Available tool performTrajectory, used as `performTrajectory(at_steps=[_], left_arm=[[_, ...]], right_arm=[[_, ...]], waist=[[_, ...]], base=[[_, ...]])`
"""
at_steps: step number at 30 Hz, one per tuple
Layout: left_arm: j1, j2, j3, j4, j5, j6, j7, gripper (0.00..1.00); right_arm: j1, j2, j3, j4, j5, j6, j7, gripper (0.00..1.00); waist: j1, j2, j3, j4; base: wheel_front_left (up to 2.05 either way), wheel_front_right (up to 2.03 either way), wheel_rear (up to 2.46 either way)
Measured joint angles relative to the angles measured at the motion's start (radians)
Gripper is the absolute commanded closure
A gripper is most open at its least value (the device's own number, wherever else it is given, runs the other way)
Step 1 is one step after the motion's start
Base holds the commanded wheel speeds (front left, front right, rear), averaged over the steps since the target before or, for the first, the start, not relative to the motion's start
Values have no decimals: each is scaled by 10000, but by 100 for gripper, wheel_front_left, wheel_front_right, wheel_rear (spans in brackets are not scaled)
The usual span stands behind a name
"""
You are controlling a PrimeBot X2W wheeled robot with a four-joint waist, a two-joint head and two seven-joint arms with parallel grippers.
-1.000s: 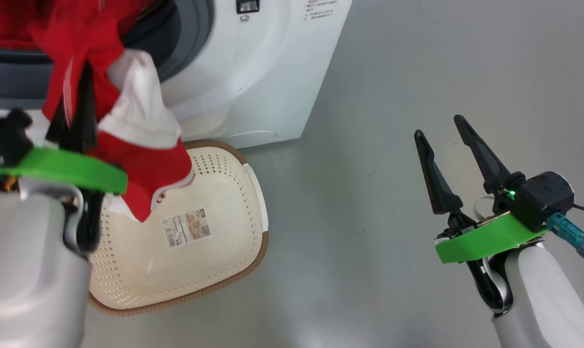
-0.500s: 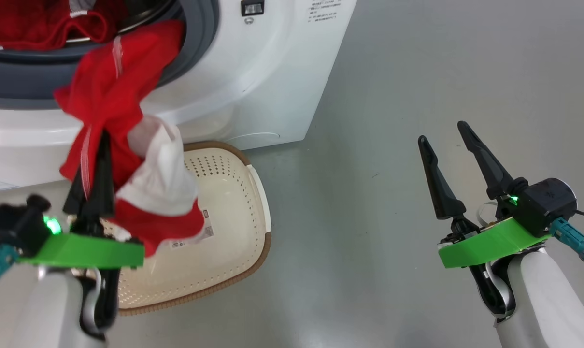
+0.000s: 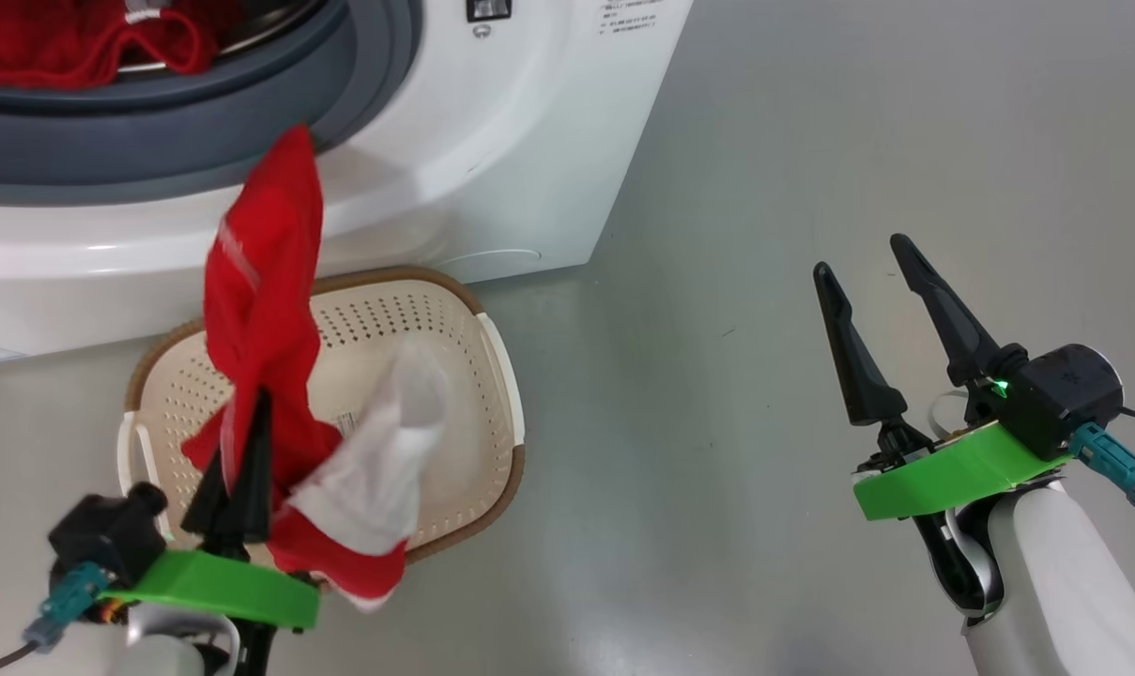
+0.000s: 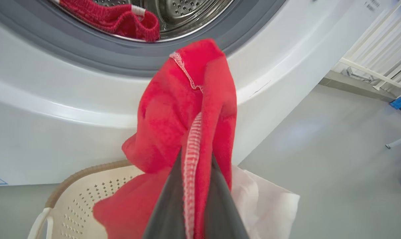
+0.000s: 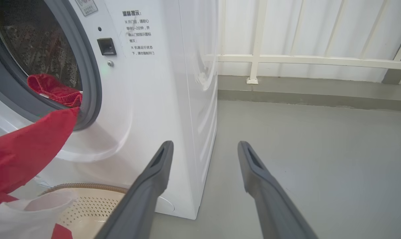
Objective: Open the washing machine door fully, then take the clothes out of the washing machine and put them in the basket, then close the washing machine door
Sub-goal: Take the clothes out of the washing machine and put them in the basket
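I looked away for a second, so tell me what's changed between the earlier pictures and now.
The left end effector, shut on the red garment, drew back from the washing machine, pulling it out over the basket. Nothing was let go. The right end effector stayed open, in place; more red clothes remain in the drum.
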Motion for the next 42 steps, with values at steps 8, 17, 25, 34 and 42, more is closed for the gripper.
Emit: performTrajectory(at_steps=[8, 17, 25, 34, 42], left_arm=[[-204, -180, -144, 2201, -198, -234, -113, 100], [-2095, -267, -483, 5463, -23, -558, -330, 100], [-3873, -439, -855, 8305, 198, -671, -380, 100], [-5057, -472, -1223, 10705, 196, -744, -305, 100], [-5649, -178, -1350, 11192, 176, -744, -197, 0]], right_arm=[[-39, 4, 13, -10, 0, 0, 0, 0], [-189, 44, 12, -54, 0, 0, 0, 0], [-514, 201, 188, -123, 0, 0, 0, 0], [-833, 362, 439, -146, 4, 0, 0, 0], [-885, 428, 596, -151, 4, 0, 0, 0]], waist=[[0, 0, 168, -60], [0, 0, 458, -138], [0, 0, 839, -337], [0, 0, 1223, -723], [0, 1, 1628, -1035]], base=[[0, 0, 0], [0, 0, 0], [0, 0, 0], [0, 0, 0], [0, 0, 0]])
